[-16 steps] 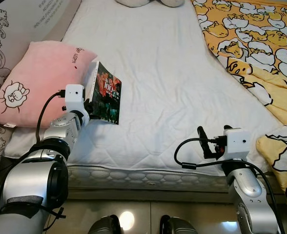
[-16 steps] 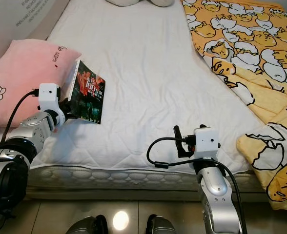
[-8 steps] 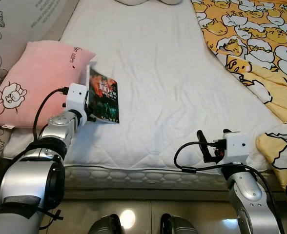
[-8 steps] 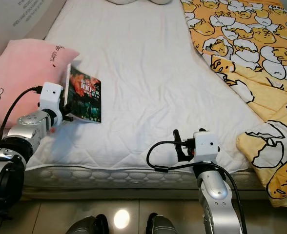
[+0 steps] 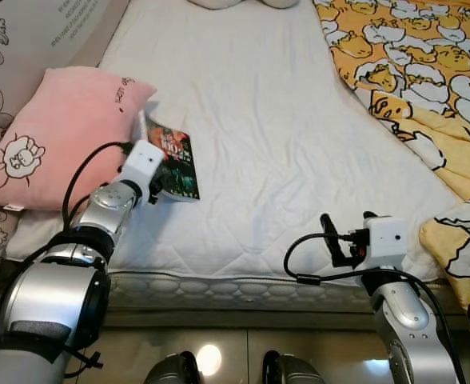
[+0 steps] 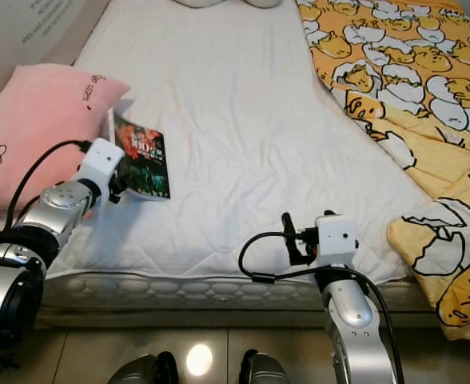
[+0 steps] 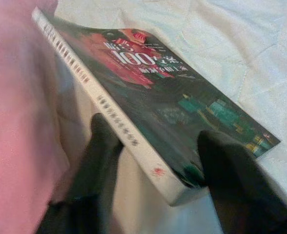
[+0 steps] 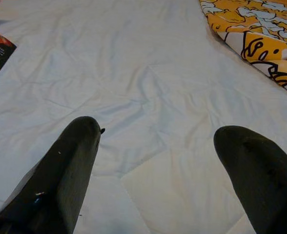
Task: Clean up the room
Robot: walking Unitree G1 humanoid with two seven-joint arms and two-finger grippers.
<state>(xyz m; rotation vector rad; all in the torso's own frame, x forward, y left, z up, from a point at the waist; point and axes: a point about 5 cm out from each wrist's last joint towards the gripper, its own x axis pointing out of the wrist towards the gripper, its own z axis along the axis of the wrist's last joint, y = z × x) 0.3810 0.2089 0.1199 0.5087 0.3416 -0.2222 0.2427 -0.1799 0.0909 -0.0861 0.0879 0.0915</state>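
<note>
While tilted on the bed point(image 5: 251, 120), dark-covered book point(image 5: 173, 152), left gripper point(image 7: 153, 161) jaws clamping it, right gripper point(image 8: 158, 170) wide.

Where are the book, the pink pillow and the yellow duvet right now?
book point(image 5: 176, 156), left eye view, on its dark front cover.
pink pillow point(image 5: 59, 128), left eye view, on its plain middle.
yellow duvet point(image 6: 395, 72), right eye view, on the patterned top.

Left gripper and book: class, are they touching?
Touching. In the left wrist view the left gripper has one black finger on the book's spine side and one on its cover, clamping its near corner.
</note>
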